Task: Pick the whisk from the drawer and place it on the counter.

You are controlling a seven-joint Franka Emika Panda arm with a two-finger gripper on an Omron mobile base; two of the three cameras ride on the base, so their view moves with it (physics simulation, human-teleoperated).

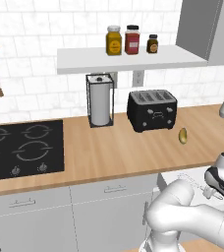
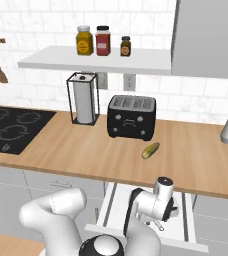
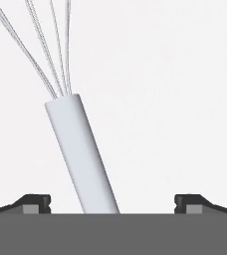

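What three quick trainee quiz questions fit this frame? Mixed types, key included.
1. True or false: the gripper is shut on the whisk.
2. The whisk handle lies: A) between the open fingertips, B) outside them.
3. What yellow-green thing lies on the counter in front of the toaster?

Key: 1 false, the jaws stand apart; 2 A; 3 a small oval item, identity unclear.

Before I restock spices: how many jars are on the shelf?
3, in a row on the white shelf: a yellow jar at left, a red jar in the middle, a small dark jar at right. None looks hidden.
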